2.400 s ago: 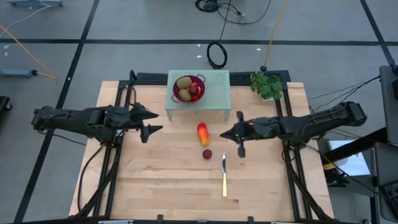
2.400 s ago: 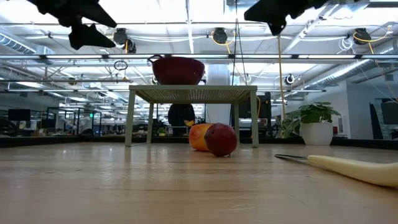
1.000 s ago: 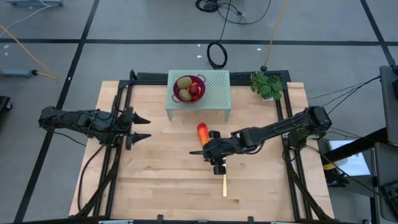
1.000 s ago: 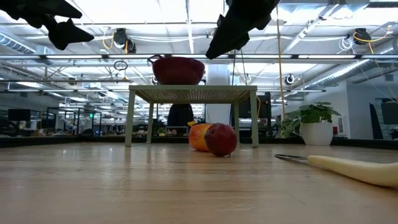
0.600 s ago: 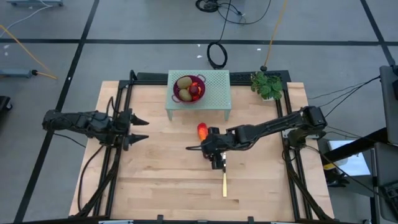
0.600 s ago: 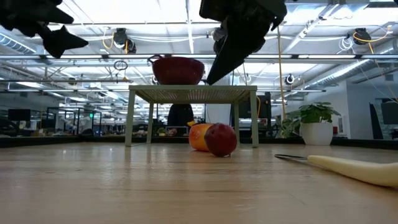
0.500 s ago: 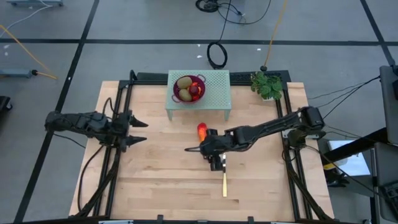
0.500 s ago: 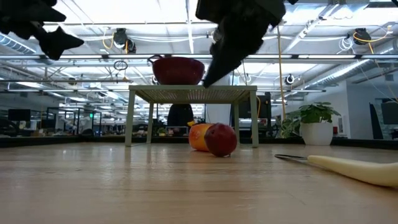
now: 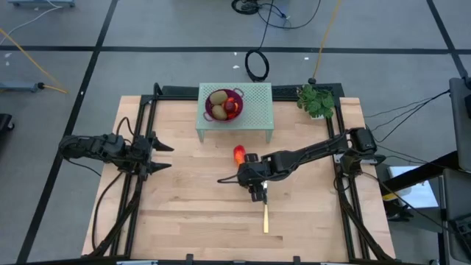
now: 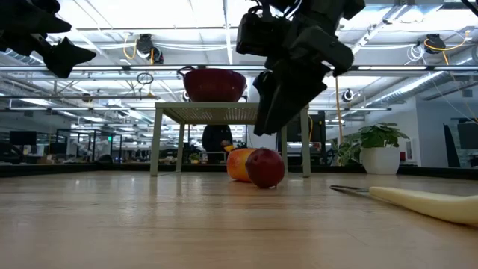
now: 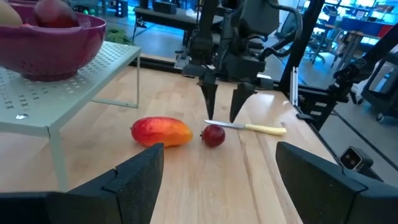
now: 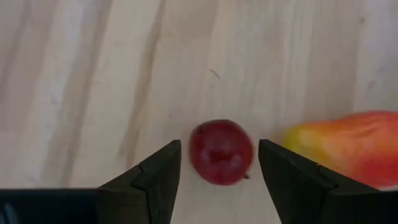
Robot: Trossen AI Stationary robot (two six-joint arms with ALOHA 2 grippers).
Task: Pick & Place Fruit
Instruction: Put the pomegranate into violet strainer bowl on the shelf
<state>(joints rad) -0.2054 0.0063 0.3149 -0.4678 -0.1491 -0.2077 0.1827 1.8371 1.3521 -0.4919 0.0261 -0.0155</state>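
Note:
A dark red ball (image 12: pixel 221 151) lies on the wooden table beside a red-orange-yellow oblong fruit (image 12: pixel 342 146). My right gripper (image 12: pixel 219 146) hangs open just above the ball, pointing steeply down, one finger to each side, apart from it. In the left wrist view its fingers (image 11: pixel 208 102) end short of the ball (image 11: pixel 213 135); in the high view the gripper (image 9: pixel 246 179) hides it. Two brown-green ovals (image 9: pixel 218 97) and a red ball (image 9: pixel 231 107) lie in the purple bowl (image 9: pixel 210 110). My left gripper (image 9: pixel 158 153) waits open near the table's left edge.
The bowl stands on a pale green perforated stand (image 9: pixel 254 110) at the far middle. A yellow-handled knife (image 9: pixel 266 213) lies on the table just near of my right gripper. A small potted plant (image 9: pixel 316 101) stands at the far right. Bare wood lies left and near.
My right gripper has sunk toward the dark red ball and shifted a little toward the table's left edge, tipping steeper. My left gripper has drawn back toward the left edge and come lower. The fruits and the knife have stayed where they were.

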